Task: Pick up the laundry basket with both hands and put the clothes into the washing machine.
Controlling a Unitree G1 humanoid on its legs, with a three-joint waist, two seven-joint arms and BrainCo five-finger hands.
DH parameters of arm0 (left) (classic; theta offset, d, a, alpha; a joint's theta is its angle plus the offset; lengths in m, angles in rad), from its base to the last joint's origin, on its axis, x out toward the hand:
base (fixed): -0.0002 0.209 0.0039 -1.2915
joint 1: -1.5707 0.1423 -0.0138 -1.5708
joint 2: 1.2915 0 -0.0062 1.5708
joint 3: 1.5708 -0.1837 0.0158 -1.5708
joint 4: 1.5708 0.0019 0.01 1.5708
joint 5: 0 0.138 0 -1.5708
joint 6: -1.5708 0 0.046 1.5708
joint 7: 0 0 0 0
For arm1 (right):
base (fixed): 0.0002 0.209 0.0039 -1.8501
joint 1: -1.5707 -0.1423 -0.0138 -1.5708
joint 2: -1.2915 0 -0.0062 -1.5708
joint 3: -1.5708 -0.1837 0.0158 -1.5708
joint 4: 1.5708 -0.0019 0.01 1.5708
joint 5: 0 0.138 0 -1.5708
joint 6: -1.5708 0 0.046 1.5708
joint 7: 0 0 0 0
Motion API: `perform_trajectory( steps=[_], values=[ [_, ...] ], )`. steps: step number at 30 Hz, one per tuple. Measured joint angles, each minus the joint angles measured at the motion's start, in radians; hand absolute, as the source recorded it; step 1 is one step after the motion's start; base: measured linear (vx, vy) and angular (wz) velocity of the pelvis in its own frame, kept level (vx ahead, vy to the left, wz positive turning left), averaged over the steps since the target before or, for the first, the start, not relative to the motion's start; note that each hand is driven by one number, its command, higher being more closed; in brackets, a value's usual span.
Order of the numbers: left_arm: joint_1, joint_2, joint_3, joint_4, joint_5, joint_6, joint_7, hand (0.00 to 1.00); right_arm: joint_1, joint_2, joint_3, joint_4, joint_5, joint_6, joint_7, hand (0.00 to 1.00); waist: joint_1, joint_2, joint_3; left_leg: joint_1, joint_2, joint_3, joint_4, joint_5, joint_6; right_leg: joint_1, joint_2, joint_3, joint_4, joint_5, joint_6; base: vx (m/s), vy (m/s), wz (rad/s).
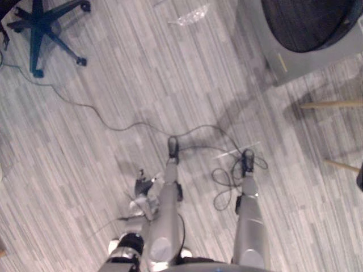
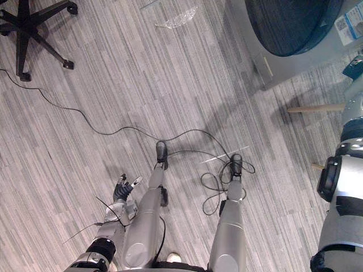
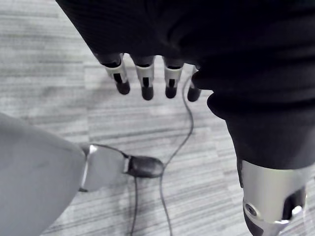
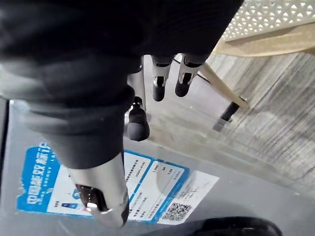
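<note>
The washing machine (image 1: 283, 59) is a grey box with a dark round door (image 1: 306, 22), standing at the far right. In the right wrist view its grey front carries a blue label (image 4: 44, 182). A white perforated laundry basket (image 4: 275, 14) rests on a light wooden frame (image 4: 266, 44) beside the machine. My right hand (image 4: 160, 78) hangs close to the machine's front, fingers relaxed and holding nothing. My left hand (image 3: 145, 78) hangs low at my left side (image 2: 122, 190) above the floor, fingers straight and empty. I cannot see any clothes.
Grey striped carpet covers the floor (image 1: 113, 85). A black office chair base (image 1: 42, 22) stands at the far left. A clear plastic scrap (image 1: 190, 16) lies on the floor near the machine. Thin wooden legs (image 1: 332, 104) reach in at the right edge.
</note>
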State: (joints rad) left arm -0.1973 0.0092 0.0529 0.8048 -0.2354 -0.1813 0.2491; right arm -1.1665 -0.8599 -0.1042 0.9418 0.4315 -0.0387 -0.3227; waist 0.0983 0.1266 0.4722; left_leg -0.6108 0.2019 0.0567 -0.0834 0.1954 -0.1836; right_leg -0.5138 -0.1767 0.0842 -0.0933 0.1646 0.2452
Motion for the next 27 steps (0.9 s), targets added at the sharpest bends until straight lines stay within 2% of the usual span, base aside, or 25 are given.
perform_trajectory(
  steps=[1, 2, 3, 4, 5, 6, 7, 8, 9, 10, 11, 12, 13, 14, 16, 17, 19, 20, 21, 24, 26, 27],
  values=[
    [-0.002, 0.000, 0.002, -0.004, -0.004, 0.000, 0.004, 0.00, 0.027, 0.018, -0.001, -0.049, 0.007, 0.000, -0.003, 0.00, -0.005, 0.002, -0.001, -0.005, 0.010, -0.002, 0.000, -0.001, -0.002, 0.001, 0.004, -0.002, 0.000, 0.006, -0.006, -0.04, -0.025, -0.07],
    [-0.004, 0.001, 0.001, -0.021, -0.011, -0.003, 0.012, 0.00, 0.044, 0.024, -0.007, -0.064, 0.015, 0.000, -0.011, 0.00, -0.005, 0.002, -0.002, -0.001, 0.018, 0.002, -0.004, -0.032, -0.041, 0.006, 0.007, -0.014, -0.005, 0.022, -0.026, -0.03, -0.012, 0.13],
    [-0.015, 0.002, 0.000, -0.022, -0.011, -0.004, 0.014, 0.00, 0.051, 0.023, -0.017, -0.067, 0.022, 0.000, -0.013, 0.00, -0.006, -0.001, -0.002, -0.002, 0.009, -0.002, 0.007, -0.027, -0.036, 0.005, -0.007, -0.022, -0.006, 0.025, -0.033, -0.03, 0.012, 0.01],
    [-0.019, -0.010, 0.021, -0.017, -0.012, -0.002, 0.016, 0.00, 0.073, 0.048, -0.021, -0.128, 0.032, 0.000, -0.024, 0.00, 0.005, 0.003, -0.003, -0.005, 0.009, -0.036, 0.038, -0.002, -0.006, 0.003, 0.013, -0.022, -0.005, 0.023, -0.022, -0.03, -0.005, -0.18],
    [-0.018, -0.011, 0.037, -0.010, -0.012, -0.002, 0.017, 0.00, 0.090, 0.076, -0.021, -0.174, 0.034, 0.000, -0.027, 0.00, -0.001, 0.003, -0.003, -0.007, 0.015, -0.043, 0.041, 0.020, 0.008, 0.004, 0.024, -0.021, -0.005, 0.024, -0.020, -0.05, -0.013, -0.30],
    [-0.019, -0.016, 0.044, -0.014, -0.017, -0.002, 0.019, 0.00, 0.131, 0.111, -0.023, -0.263, 0.043, -0.002, -0.051, 0.00, -0.003, 0.004, -0.004, -0.017, 0.034, -0.045, 0.044, 0.001, -0.017, 0.005, 0.035, -0.025, -0.005, 0.036, -0.035, -0.04, -0.020, -0.11],
    [-0.021, -0.015, 0.044, -0.019, -0.017, -0.003, 0.019, 0.00, 0.133, 0.113, -0.027, -0.263, 0.044, -0.002, -0.055, 0.00, -0.002, 0.004, -0.004, -0.019, 0.036, -0.044, 0.044, -0.011, -0.033, 0.005, 0.036, -0.029, -0.006, 0.038, -0.038, -0.05, 0.016, 0.28],
    [-0.038, -0.016, 0.047, -0.022, -0.019, -0.004, 0.020, 0.00, 0.150, 0.118, -0.055, -0.282, 0.055, -0.006, -0.073, 0.00, -0.003, 0.001, -0.003, -0.027, 0.023, -0.044, 0.069, -0.023, -0.051, 0.002, 0.013, -0.046, -0.007, 0.039, -0.051, -0.02, 0.022, 0.15],
    [-0.037, -0.035, 0.075, -0.005, -0.019, 0.001, 0.021, 0.00, 0.158, 0.147, -0.061, -0.326, 0.072, -0.008, -0.081, 0.00, 0.007, 0.005, -0.005, -0.024, 0.016, -0.070, 0.113, -0.005, -0.024, 0.000, 0.030, -0.036, -0.006, 0.034, -0.038, -0.03, 0.000, -0.04],
    [-0.034, -0.040, 0.097, 0.007, -0.019, 0.003, 0.025, 0.00, 0.181, 0.177, -0.061, -0.385, 0.079, -0.010, -0.087, 0.00, 0.003, 0.006, -0.005, -0.025, 0.026, -0.078, 0.101, 0.009, 0.003, 0.000, 0.043, -0.027, -0.006, 0.037, -0.034, -0.03, -0.024, -0.27],
    [-0.032, -0.046, 0.107, 0.008, -0.019, 0.002, 0.033, 0.00, 0.226, 0.192, -0.061, -0.440, 0.080, -0.029, -0.093, 0.00, 0.002, 0.011, -0.009, -0.021, 0.036, -0.081, 0.084, -0.001, -0.011, 0.000, 0.053, -0.032, -0.006, 0.043, -0.042, -0.02, -0.030, -0.07],
    [-0.032, -0.044, 0.107, 0.009, -0.019, 0.002, 0.037, 0.00, 0.246, 0.197, -0.062, -0.460, 0.080, -0.039, -0.093, 0.00, 0.001, 0.011, -0.009, -0.023, 0.042, -0.076, 0.079, -0.023, -0.039, -0.001, 0.056, -0.038, -0.007, 0.054, -0.056, -0.02, 0.017, 0.23],
    [-0.046, -0.046, 0.114, 0.015, -0.019, 0.004, 0.039, 0.00, 0.284, 0.216, -0.068, -0.506, 0.083, -0.055, -0.095, 0.00, 0.000, 0.009, -0.008, -0.032, 0.027, -0.090, 0.115, -0.013, -0.027, -0.006, 0.041, -0.052, -0.007, 0.048, -0.060, -0.02, 0.027, -0.05],
    [-0.043, -0.054, 0.127, 0.027, -0.019, 0.005, 0.040, 0.00, 0.301, 0.240, -0.067, -0.562, 0.094, -0.063, -0.095, 0.00, 0.013, 0.012, -0.010, -0.034, 0.028, -0.106, 0.127, -0.004, -0.008, -0.012, 0.059, -0.039, -0.007, 0.050, -0.056, -0.04, 0.011, -0.24],
    [-0.047, -0.068, 0.153, 0.029, -0.018, 0.013, 0.042, 0.00, 0.361, 0.275, 0.020, -0.740, 0.098, -0.120, -0.012, 0.00, 0.018, 0.023, -0.017, -0.037, 0.045, -0.106, 0.116, -0.009, -0.008, -0.017, 0.079, -0.031, -0.007, 0.059, -0.061, -0.04, -0.026, -0.23],
    [-0.053, -0.068, 0.151, 0.025, -0.016, 0.011, 0.042, 0.00, 0.364, 0.288, 0.132, -0.838, 0.095, -0.158, 0.058, 0.00, 0.035, 0.023, -0.021, -0.028, 0.059, -0.104, 0.107, -0.039, -0.045, -0.016, 0.085, -0.048, -0.008, 0.069, -0.080, -0.02, 0.000, 0.22],
    [-0.079, -0.083, 0.152, 0.031, -0.008, 0.022, 0.042, 0.00, 0.374, 0.340, 0.256, -0.942, 0.084, -0.190, 0.148, 0.00, 0.074, 0.015, -0.048, -0.034, 0.033, -0.142, 0.143, -0.027, -0.028, -0.018, 0.082, -0.066, -0.008, 0.055, -0.089, -0.01, 0.013, 0.32],
    [-0.077, -0.086, 0.152, 0.031, -0.007, 0.022, 0.042, 0.00, 0.383, 0.371, 0.273, -0.954, 0.083, -0.195, 0.160, 0.00, 0.088, 0.013, -0.059, -0.030, 0.034, -0.155, 0.125, -0.014, -0.006, -0.017, 0.088, -0.067, -0.008, 0.057, -0.085, 0.00, 0.016, 0.43],
    [-0.075, -0.079, 0.155, 0.030, -0.006, 0.021, 0.044, 0.00, 0.422, 0.448, 0.287, -0.965, 0.074, -0.205, 0.182, 0.00, 0.091, -0.001, -0.074, -0.030, 0.030, -0.164, 0.100, -0.010, -0.002, -0.009, 0.085, -0.090, -0.008, 0.053, -0.082, -0.01, 0.021, 0.38],
    [-0.069, -0.060, 0.156, 0.031, -0.005, 0.024, 0.056, 0.00, 0.542, 0.510, 0.286, -0.968, 0.067, -0.209, 0.193, 0.00, 0.098, -0.044, -0.092, -0.030, 0.017, -0.169, 0.072, -0.010, -0.002, -0.005, 0.065, -0.104, -0.008, 0.041, -0.070, 0.00, 0.071, 0.40],
    [-0.050, -0.044, 0.160, 0.031, 0.012, 0.029, 0.062, 0.00, 0.701, 0.573, 0.277, -0.970, 0.055, -0.209, 0.193, 0.00, 0.090, -0.084, -0.109, -0.022, -0.012, -0.166, 0.050, -0.008, 0.000, -0.003, 0.034, -0.102, -0.008, 0.035, -0.062, 0.01, 0.074, 0.22],
    [-0.048, -0.038, 0.167, 0.032, 0.013, 0.031, 0.063, 0.00, 0.746, 0.596, 0.276, -0.970, 0.049, -0.209, 0.194, 0.00, 0.082, -0.092, -0.109, -0.017, -0.018, -0.163, 0.047, -0.003, 0.004, 0.001, 0.028, -0.097, -0.008, 0.033, -0.060, 0.01, 0.092, 0.10]
  ],
)
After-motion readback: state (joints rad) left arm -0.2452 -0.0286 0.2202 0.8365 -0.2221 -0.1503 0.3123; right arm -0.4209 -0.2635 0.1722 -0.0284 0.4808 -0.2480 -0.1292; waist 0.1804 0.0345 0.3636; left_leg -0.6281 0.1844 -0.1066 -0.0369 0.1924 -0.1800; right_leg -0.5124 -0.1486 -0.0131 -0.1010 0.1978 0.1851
